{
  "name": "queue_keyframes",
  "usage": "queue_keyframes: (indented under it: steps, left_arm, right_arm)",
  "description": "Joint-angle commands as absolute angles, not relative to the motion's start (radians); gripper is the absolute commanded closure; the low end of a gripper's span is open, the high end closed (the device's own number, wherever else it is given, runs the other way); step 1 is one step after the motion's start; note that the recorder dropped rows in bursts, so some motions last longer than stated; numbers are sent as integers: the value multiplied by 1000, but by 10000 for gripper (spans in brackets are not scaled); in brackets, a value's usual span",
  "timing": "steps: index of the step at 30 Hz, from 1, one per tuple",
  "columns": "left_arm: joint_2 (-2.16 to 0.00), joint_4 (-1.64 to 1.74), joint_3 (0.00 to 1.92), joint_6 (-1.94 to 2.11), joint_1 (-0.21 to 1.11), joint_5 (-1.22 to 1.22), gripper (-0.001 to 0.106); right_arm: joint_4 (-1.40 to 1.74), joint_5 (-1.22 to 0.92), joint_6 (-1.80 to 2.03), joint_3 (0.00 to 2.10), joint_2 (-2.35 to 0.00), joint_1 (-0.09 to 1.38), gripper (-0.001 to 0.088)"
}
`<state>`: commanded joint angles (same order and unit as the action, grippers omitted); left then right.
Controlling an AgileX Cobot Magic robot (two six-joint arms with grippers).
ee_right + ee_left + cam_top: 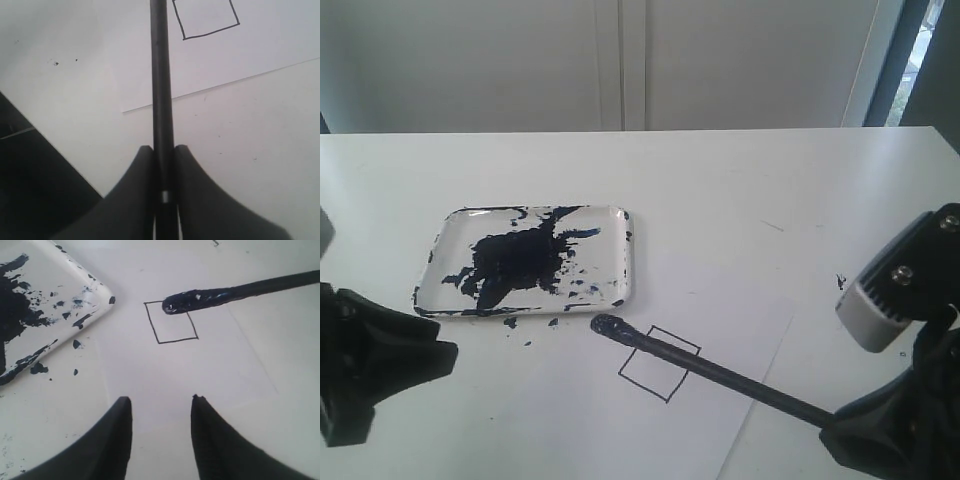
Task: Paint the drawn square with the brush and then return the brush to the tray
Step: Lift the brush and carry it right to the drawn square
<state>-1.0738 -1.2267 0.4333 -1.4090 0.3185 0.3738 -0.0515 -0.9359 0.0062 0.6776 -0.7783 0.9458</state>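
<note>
While the right gripper (164,150) stands clamped on the brush (730,374), the left gripper (160,398) hangs empty, jaws apart. The tray (612,238) holds a large navy paint blotch (515,260) and splatters. At its 4 o'clock lies the drawn square (658,374), blank; the brush crosses it, wet tip at its 10 o'clock.

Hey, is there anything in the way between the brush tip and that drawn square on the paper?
Nothing visible. The brush, clamped in the right gripper, has its wet tip near a corner of the drawn square, which is blank.
</note>
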Motion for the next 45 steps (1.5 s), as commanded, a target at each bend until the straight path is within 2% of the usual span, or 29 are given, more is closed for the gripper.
queue_keyframes:
  steps: [5,9,21,35,45]
  left_arm:
    - [-1149,-1227,455,-1402,523,186,657]
    - [-1208,-1227,491,-1402,591,115,652]
    - [-1404,-1227,529,-1419,593,77,647]
    - [-1541,-1248,608,-1409,593,158,647]
    - [-1650,-1248,608,-1413,593,155,647]
  right_arm:
    - [-52,-941,6,678,-778,946,868]
    - [-52,-958,6,678,-778,946,868]
    - [-101,-1002,33,678,-778,946,868]
    - [-140,-1031,33,678,-776,946,868]
    - [-45,-1081,110,678,-776,946,868]
